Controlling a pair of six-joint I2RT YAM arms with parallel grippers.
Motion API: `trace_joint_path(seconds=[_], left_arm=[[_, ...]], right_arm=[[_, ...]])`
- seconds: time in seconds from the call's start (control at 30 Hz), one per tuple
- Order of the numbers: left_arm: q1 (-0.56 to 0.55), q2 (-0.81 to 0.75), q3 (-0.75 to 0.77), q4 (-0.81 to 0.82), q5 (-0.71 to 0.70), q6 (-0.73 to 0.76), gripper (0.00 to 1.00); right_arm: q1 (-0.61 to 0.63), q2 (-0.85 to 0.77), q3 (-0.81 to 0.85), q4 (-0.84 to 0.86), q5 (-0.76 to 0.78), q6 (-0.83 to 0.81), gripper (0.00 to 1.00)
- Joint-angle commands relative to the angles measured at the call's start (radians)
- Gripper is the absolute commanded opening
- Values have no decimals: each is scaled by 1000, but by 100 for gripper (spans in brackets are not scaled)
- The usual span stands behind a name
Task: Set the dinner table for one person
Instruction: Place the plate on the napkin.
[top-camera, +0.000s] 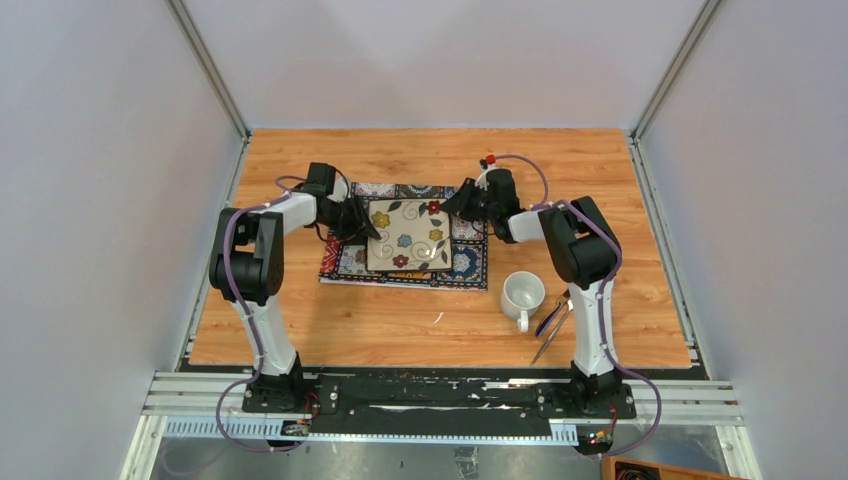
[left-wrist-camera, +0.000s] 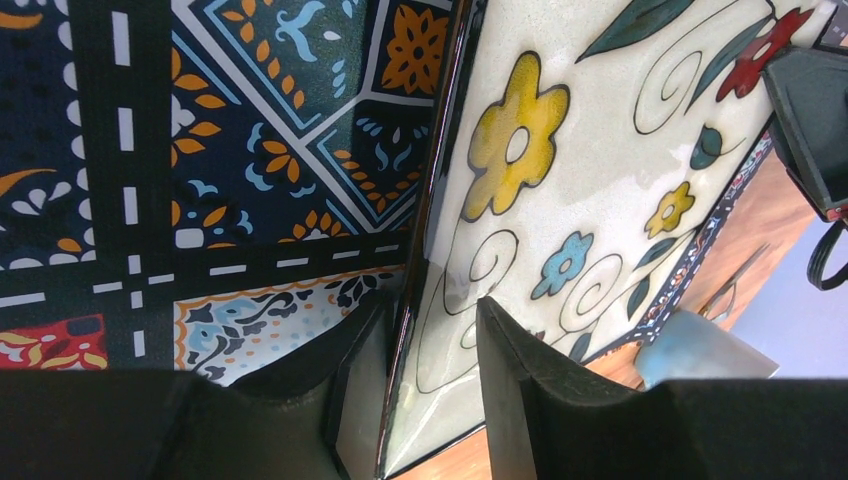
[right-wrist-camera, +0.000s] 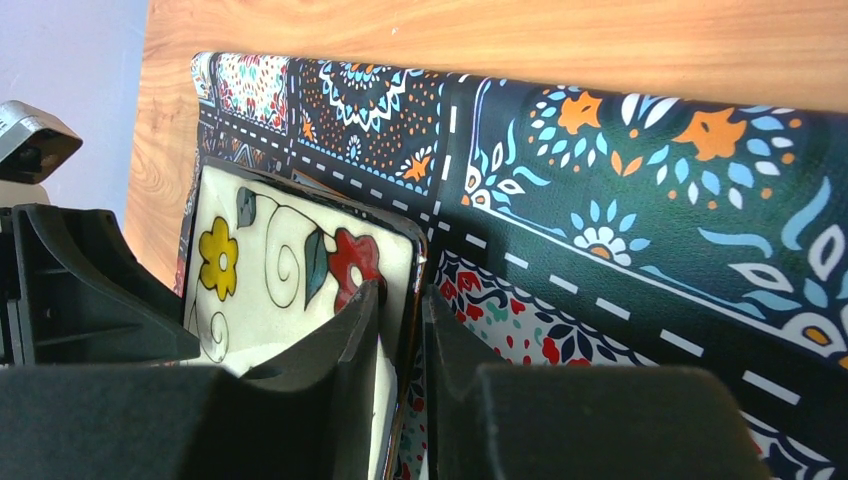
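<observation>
My L gripper (left-wrist-camera: 430, 310) sits at the left edge of the flower plate (top-camera: 408, 235). Its two fingers are spread, one on each side of the rim, w/ a gap on the plate side. My R gripper (right-wrist-camera: 402, 292) is at the plate's far right corner, rim btwn its fingers. They're v. close to the rim; can't tell if they pinch it. The plate lies on the bright placemat (top-camera: 470, 262), mid dinner table (top-camera: 400, 320). A white mug (top-camera: 522, 295) stands on the wood by the mat's near right corner.
</observation>
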Motion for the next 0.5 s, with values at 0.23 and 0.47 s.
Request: trace_joint_path(seconds=[0.23, 0.47], left_arm=[[61, 49, 2, 92, -137, 27, 46], [103, 48, -44, 149, -80, -14, 46]], right_arm=[[13, 18, -18, -54, 1, -87, 23], [6, 19, -19, -54, -3, -88, 23]])
